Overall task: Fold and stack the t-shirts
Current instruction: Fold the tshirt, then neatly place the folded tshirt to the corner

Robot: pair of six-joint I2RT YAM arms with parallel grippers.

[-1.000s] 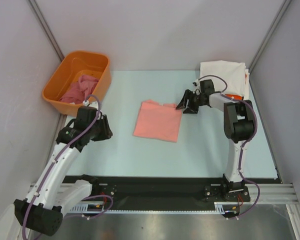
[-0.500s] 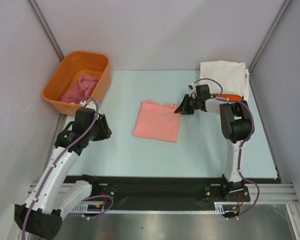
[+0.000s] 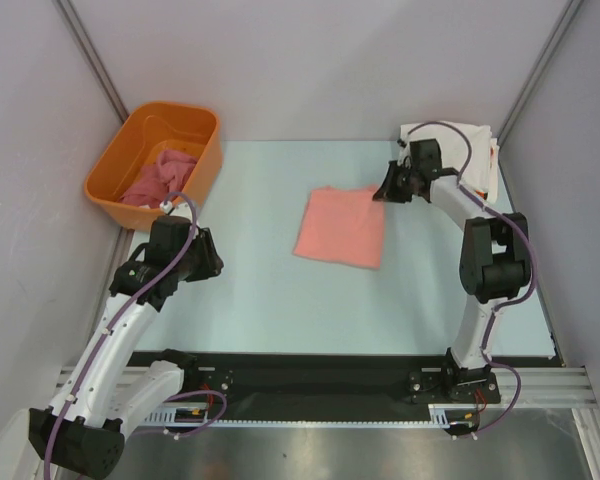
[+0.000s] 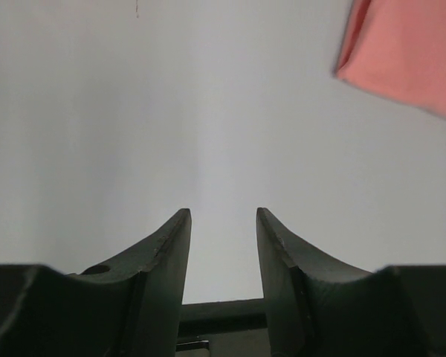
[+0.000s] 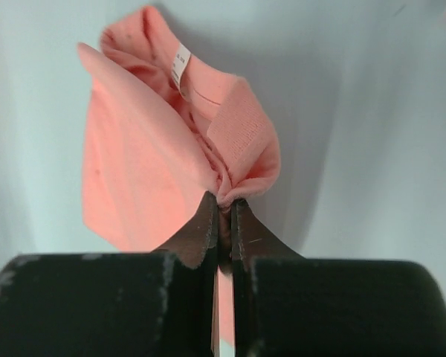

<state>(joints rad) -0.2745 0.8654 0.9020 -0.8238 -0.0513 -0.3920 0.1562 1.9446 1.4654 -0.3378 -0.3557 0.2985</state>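
salmon-pink t-shirt (image 3: 342, 227) lies folded mid-table, its collar corner pinched tight in the right gripper (image 5: 224, 204), near the cream-white folded shirt (image 3: 455, 145) at the far right. the left gripper (image 4: 221, 223) hangs spread and empty, well apart from it. only a small bunch of cloth is held, so i'd worry a drag toward that pile could peel the fold open or let the fabric slip free.

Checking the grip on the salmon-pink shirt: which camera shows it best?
Right wrist: the right end effector is shut on a bunched edge of the salmon-pink shirt. The top view shows the whole shirt, the pinch tiny; the left wrist catches only a corner.
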